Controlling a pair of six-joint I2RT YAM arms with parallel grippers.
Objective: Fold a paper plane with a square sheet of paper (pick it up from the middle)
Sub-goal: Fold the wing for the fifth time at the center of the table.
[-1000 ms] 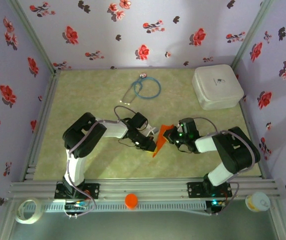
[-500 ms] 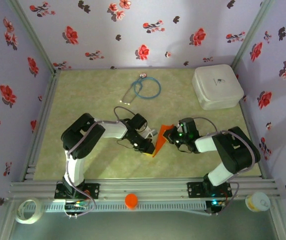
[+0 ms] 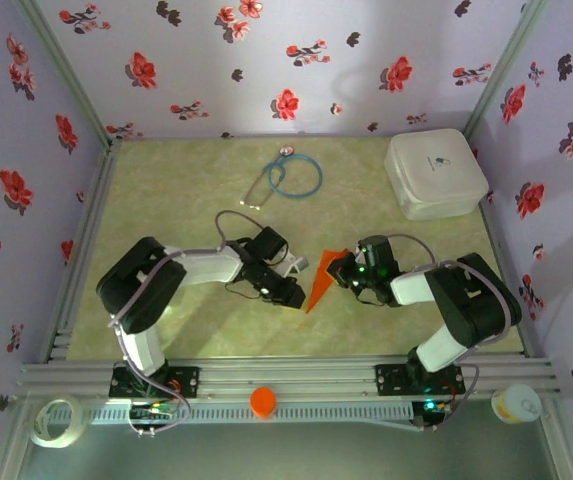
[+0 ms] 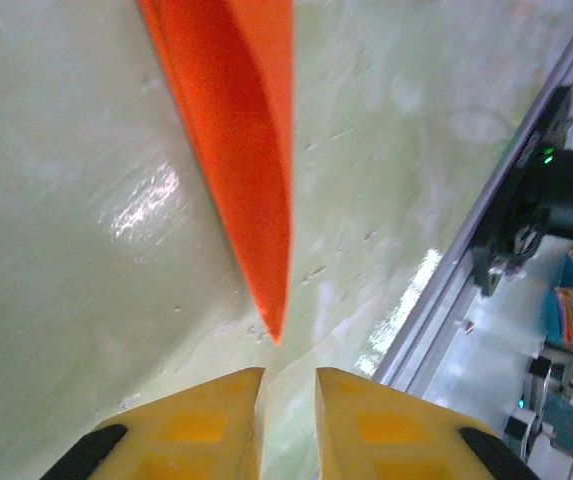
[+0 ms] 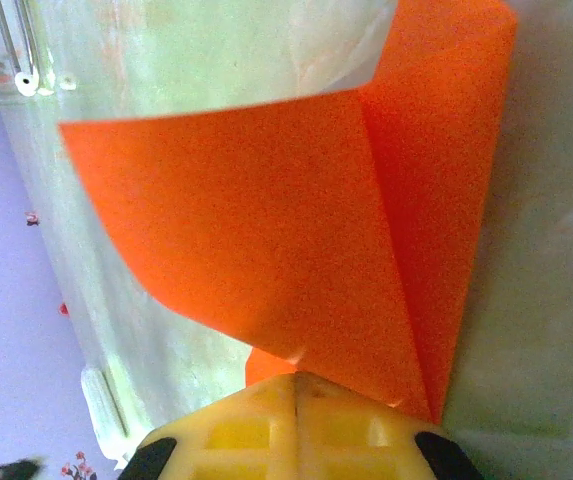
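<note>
Pinching the wide end of the paper plane [image 5: 266, 220] with the right gripper [image 5: 296, 385], fingertips pressed together; parted only narrowly at the left gripper [image 4: 288, 385], holding nothing, just short of the plane's pointed tip; well apart from the white box [image 3: 436, 173], nearer and to its left.

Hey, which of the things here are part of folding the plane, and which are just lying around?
Job: paper plane, pinched by the right gripper; left gripper near its tip.
Lying about: stethoscope, white box, orange cap, tape roll.
</note>
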